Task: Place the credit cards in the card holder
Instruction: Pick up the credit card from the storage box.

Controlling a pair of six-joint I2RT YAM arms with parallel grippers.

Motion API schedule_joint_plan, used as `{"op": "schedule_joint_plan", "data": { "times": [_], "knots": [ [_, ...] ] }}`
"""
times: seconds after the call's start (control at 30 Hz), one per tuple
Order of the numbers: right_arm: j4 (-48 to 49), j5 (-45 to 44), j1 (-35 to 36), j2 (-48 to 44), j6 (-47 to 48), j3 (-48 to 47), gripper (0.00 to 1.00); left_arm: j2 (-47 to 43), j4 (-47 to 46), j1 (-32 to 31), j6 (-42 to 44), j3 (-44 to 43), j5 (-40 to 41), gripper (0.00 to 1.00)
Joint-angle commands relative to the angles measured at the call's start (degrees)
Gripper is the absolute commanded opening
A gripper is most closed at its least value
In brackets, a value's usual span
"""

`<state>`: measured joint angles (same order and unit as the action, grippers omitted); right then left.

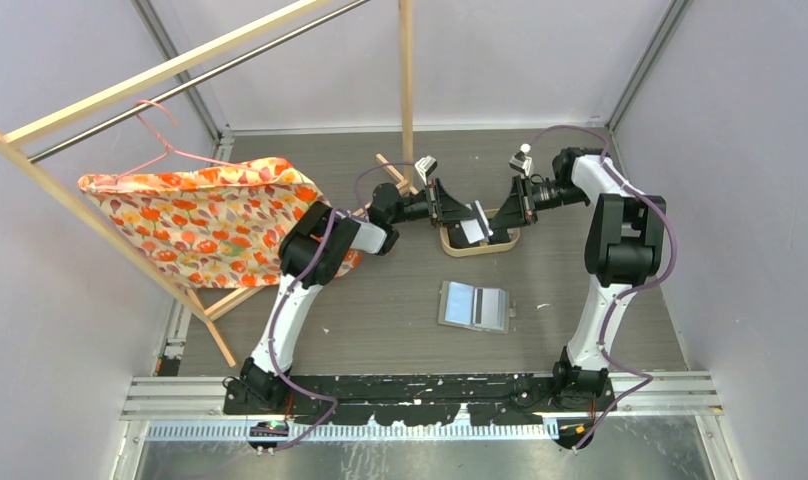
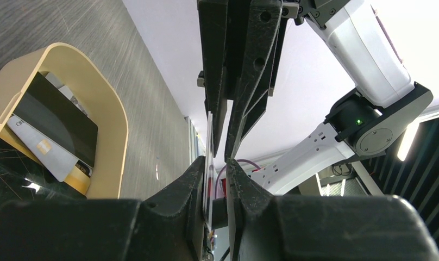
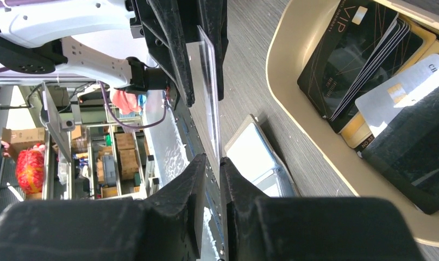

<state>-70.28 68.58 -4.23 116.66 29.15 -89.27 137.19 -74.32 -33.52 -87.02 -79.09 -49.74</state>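
Pinching one card [image 3: 205, 92], both jaws

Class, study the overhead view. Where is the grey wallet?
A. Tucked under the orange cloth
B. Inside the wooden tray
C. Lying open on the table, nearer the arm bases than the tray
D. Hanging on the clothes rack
C: the wallet lies spread open and flat on the table, clear of the tray, which sits farther from the arm bases.
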Motion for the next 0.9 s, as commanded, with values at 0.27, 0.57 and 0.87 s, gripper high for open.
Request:
{"op": "schedule_joint_plan", "data": {
  "times": [0.27, 0.57, 0.87],
  "knots": [
    [5.6, -0.7, 1.2, -1.6, -6.0, 0.5, 0.08, 0.1, -3.6, -0.4, -0.4, -2.0, -0.9, 0.19],
    [14.0, -2.2, 1.2, -4.4, -12.5, 4.0, 0.34, 0.1, -3.8, -0.5, -0.7, -2.5, -1.3, 0.15],
    [9.1, 0.9, 1.5, -2.8, -8.7, 2.1, 0.28, 0.7, -5.2, -0.6, -1.9, -3.2, -1.5, 0.14]
  ]
}}
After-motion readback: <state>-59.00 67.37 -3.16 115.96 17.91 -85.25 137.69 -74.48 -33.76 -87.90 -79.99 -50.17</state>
